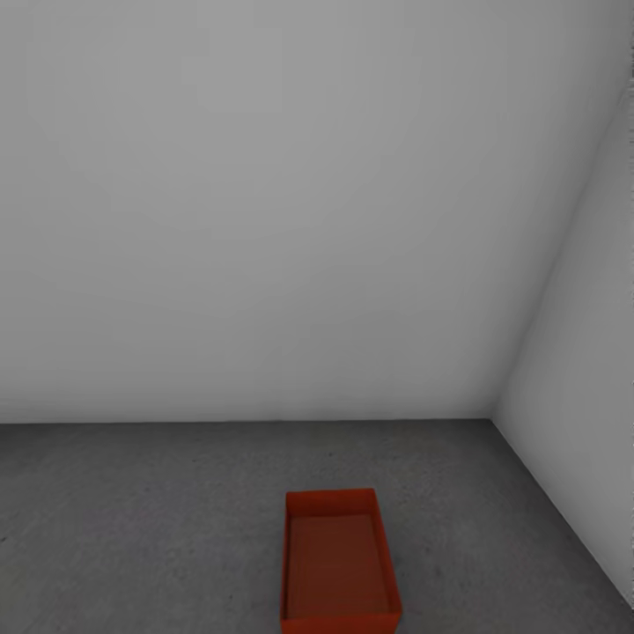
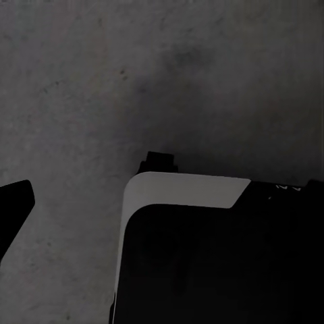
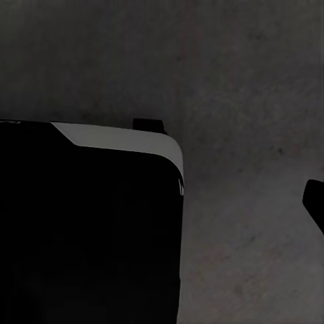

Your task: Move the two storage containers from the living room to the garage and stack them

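One orange bin (image 1: 339, 563), open side up, on the garage floor (image 1: 132, 519) near the wall corner. Claw state: cannot tell. Next: fetch second bin; lower squarely on top.

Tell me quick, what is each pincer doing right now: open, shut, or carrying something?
Left pincer: cannot be told; only one dark tip shows above the concrete floor.
Right pincer: cannot be told; likewise one dark tip shows.

Open floor (image 1: 132, 528) around bin (image 1: 338, 563); walls (image 1: 581, 396) beyond.
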`<state>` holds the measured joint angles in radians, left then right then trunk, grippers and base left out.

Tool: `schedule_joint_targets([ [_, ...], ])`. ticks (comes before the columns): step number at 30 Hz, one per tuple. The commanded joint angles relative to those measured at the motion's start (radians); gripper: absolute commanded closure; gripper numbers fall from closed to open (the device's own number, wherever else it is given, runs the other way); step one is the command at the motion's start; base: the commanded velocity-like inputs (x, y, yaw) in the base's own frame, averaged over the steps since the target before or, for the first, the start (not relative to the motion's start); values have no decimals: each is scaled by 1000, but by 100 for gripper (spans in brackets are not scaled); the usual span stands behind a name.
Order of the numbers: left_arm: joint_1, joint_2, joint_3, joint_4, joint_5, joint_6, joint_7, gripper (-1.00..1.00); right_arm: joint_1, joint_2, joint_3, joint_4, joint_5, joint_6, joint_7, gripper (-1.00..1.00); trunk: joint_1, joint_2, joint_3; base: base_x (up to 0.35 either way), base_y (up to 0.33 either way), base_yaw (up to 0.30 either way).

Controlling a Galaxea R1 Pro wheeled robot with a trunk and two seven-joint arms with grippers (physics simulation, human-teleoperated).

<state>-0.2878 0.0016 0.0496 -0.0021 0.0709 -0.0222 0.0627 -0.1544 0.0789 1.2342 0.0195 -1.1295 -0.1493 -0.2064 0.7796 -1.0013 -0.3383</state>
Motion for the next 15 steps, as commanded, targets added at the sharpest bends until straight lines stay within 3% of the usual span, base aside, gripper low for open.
schedule_joint_targets([
  [1, -1, 0, 4, 1, 7, -2, 0, -100, -1, 1, 8, 2, -9, -3, -1, -100, 0, -1, 1, 0, 0, -73],
  [15, -1, 0, 4, 1, 7, -2, 0, -100, -1, -1, 4, 2, -13, -4, -2, -100, 0, -1, 15, 0, 0, -46],
])
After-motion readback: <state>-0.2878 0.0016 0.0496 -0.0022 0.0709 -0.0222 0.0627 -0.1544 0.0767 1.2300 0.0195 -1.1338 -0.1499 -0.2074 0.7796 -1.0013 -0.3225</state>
